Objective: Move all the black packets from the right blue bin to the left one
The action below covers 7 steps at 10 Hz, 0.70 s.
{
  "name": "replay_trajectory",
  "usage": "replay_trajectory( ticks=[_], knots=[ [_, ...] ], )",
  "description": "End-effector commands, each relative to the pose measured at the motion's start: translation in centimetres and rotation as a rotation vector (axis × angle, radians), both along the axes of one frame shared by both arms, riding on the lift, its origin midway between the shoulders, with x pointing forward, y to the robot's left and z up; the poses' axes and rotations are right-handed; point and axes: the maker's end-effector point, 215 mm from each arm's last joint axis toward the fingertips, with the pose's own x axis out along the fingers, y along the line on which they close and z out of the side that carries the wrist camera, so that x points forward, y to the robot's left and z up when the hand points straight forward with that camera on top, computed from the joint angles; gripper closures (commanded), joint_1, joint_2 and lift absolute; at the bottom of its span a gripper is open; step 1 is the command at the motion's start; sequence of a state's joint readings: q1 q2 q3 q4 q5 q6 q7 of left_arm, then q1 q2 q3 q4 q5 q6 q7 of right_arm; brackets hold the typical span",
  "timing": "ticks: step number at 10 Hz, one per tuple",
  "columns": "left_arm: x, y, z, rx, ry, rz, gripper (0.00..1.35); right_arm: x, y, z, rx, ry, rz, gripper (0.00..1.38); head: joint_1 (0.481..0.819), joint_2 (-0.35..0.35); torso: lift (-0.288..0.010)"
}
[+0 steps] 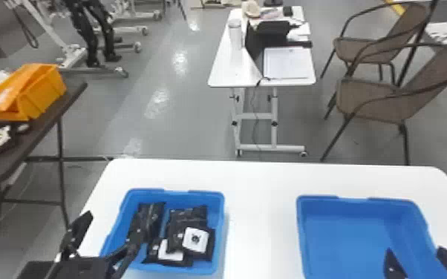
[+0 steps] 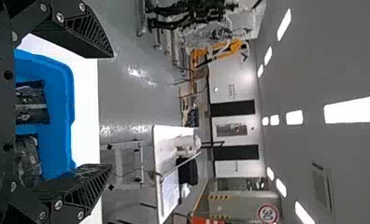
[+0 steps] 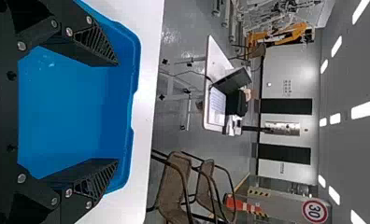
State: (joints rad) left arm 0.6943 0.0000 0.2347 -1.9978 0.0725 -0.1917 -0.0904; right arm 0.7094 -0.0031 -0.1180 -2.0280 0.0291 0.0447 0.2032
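Head view: the black packets (image 1: 187,219) are being contained in the left blue bin (image 1: 218,222), some overlapping. The left gripper (image 1: 109,229) is being held at that bin's left side, its fingers released and spread wide. The right gripper (image 1: 415,253) is being held at the right blue bin (image 1: 349,230), its fingers likewise released and spread. Both bins, set well apart, are being supported by the white table (image 1: 261,193).

"What's around that wheeled white desk (image 1: 230,74)?"

"Two brown chairs (image 1: 373,102) right of it, an orange bin (image 1: 41,92) on a dark table (image 1: 52,110) well off to its left."

"And on top?"

"A pale cylinder (image 1: 235,35)."
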Motion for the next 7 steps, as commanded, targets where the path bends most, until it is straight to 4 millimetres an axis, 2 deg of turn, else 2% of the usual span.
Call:
replay_trajectory(
  ticks=[1,2,7],
  knots=[
    [-0.3,-1.8,-0.5,-0.064,-0.011,0.021,0.2,0.0,-0.1,0.3,-0.02,-0.007,-0.001,0.32,0.695,0.14,0.0],
    [-1.0,-1.9,-1.3,-0.116,-0.006,0.074,0.2,0.0,-0.2,0.4,-0.025,-0.01,-0.004,0.32,0.695,0.124,0.0],
    [-1.0,-2.4,-2.1,-0.146,0.009,0.08,0.2,0.4,0.0,1.2,-0.051,-0.027,0.005,0.32,0.695,0.098,0.0]
  ],
)
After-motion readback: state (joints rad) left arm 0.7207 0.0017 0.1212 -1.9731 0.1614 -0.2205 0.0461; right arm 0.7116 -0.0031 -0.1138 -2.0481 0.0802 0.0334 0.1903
